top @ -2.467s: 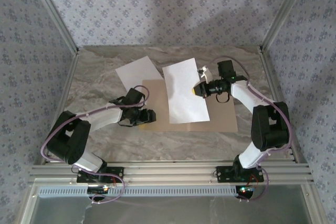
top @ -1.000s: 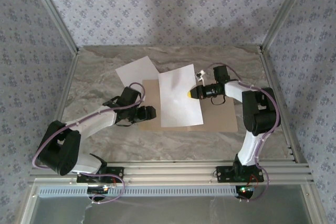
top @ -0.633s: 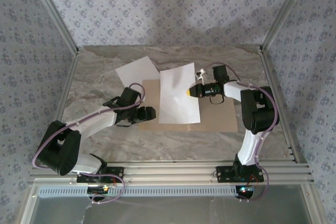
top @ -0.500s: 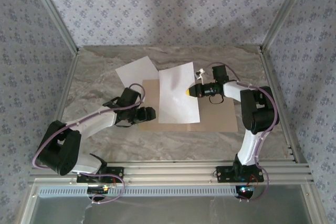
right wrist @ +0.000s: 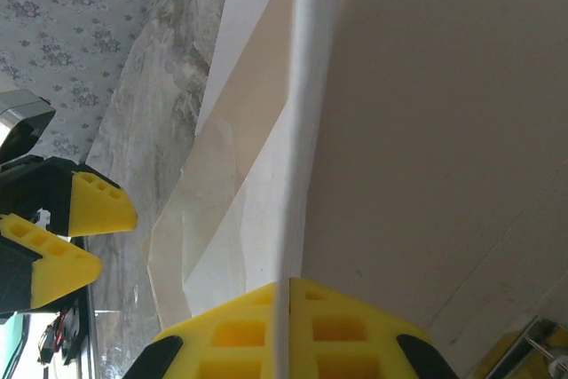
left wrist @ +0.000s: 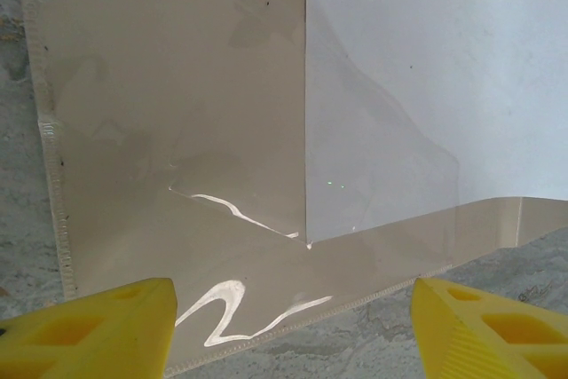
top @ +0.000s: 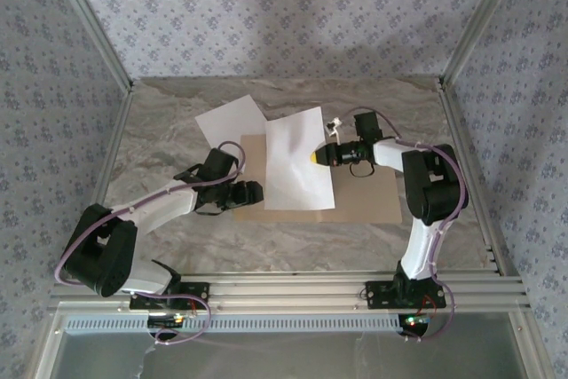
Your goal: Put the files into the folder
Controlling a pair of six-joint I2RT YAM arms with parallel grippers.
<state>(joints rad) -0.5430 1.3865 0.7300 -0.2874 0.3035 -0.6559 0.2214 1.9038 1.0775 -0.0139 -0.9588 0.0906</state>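
Note:
The tan folder (top: pixel 368 201) lies open and flat on the marble table. One white file (top: pixel 297 166) rests across its left half, and my right gripper (top: pixel 316 156) is shut on that sheet's right edge. In the right wrist view the yellow jaws (right wrist: pixel 288 326) pinch the thin sheet (right wrist: pixel 306 86) edge-on above the folder (right wrist: pixel 444 130). A second file (top: pixel 231 120) lies on the table behind the folder, partly under the first. My left gripper (top: pixel 255 193) hovers open at the folder's left front. In its view the folder (left wrist: pixel 160 86) and the sheet's corner (left wrist: pixel 426 86) lie beyond the gripper (left wrist: pixel 293 335), under a glinting clear film.
Aluminium frame posts (top: pixel 98 33) and patterned walls enclose the table on three sides. Bare marble (top: pixel 293 241) runs between the folder's front edge and the arm bases. The left gripper's yellow fingertips (right wrist: pixel 62 237) appear in the right wrist view, beyond the sheet.
My right gripper has drawn the held sheet to the left over the folder. The left arm has stayed nearly still, with its jaws open.

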